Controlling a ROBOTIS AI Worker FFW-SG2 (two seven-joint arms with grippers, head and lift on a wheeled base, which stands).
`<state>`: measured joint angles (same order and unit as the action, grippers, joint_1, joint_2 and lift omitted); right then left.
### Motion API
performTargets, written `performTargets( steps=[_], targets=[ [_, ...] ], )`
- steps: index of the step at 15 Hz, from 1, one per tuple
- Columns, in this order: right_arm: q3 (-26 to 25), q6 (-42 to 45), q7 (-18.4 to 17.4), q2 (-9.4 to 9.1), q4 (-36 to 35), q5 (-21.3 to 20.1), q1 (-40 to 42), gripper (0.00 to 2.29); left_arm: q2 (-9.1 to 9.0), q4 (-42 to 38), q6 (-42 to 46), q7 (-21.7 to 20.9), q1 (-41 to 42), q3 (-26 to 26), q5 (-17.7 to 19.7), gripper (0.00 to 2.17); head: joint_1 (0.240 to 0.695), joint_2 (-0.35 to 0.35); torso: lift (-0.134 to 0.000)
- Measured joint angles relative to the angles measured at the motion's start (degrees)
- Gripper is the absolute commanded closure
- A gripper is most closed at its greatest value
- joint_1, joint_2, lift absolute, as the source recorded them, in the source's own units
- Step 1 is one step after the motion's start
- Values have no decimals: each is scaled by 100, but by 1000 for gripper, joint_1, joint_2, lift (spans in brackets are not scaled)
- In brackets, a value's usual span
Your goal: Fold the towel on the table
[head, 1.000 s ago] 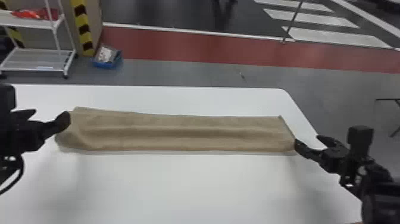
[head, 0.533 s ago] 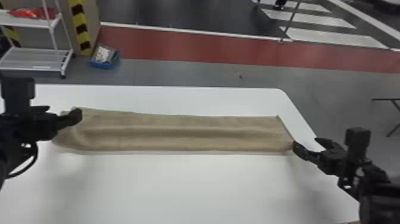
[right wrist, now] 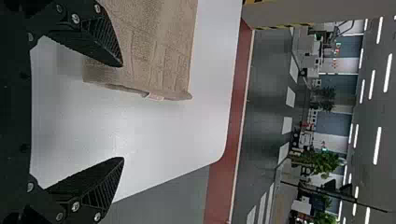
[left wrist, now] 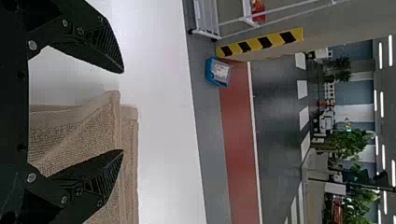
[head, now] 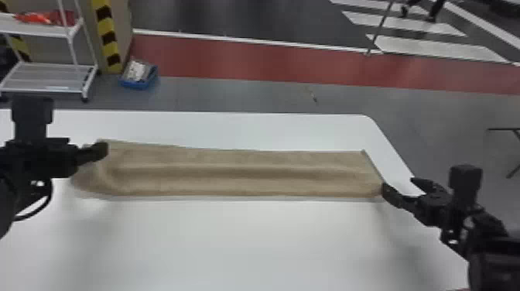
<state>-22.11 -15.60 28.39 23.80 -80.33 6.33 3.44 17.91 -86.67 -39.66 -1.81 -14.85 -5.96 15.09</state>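
The tan towel (head: 240, 172) lies as a long flat strip across the white table, its left end rumpled. At that left end is my left gripper (head: 96, 151), above the cloth. In the left wrist view, my left gripper (left wrist: 123, 111) stands open, with the end of the towel (left wrist: 79, 135) showing between and beyond its fingers. My right gripper (head: 400, 187) is beside the towel's near right corner. The right wrist view has my right gripper (right wrist: 123, 112) open, one finger over the towel (right wrist: 154, 46) near its end and the other over bare table.
The white table (head: 232, 240) has its rounded far right corner beyond the towel. On the floor behind stand a white shelf rack (head: 50, 73), a striped post (head: 106, 35) and a blue bin (head: 138, 75).
My left gripper has moved right and forward over the towel's left end. The right gripper shows hardly any movement, and the towel lies as before.
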Motion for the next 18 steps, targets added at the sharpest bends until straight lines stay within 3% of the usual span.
performTargets(
  steps=[2, 4, 11, 15, 18],
  targets=[
    [13, 17, 0, 1, 49, -34, -44, 194, 0, 70, -118, -76, -49, -1, -6, 333, 695, -210, -128],
    [20, 58, 0, 1, 93, -45, -69, 194, -5, 110, -223, -141, -98, -22, -11, 518, 695, -213, -128],
    [22, 245, 0, 2, 230, -44, -102, 194, -14, 176, -495, -232, -201, -72, -107, 599, 695, -217, -128],
    [30, 262, 0, -5, 243, -44, -129, 194, -16, 160, -545, -223, -172, -72, -84, 1001, 695, -217, -128],
    [31, 265, -1, -6, 247, -43, -133, 194, -16, 122, -550, -229, -115, -43, -24, 1004, 695, -219, -128]
  ],
)
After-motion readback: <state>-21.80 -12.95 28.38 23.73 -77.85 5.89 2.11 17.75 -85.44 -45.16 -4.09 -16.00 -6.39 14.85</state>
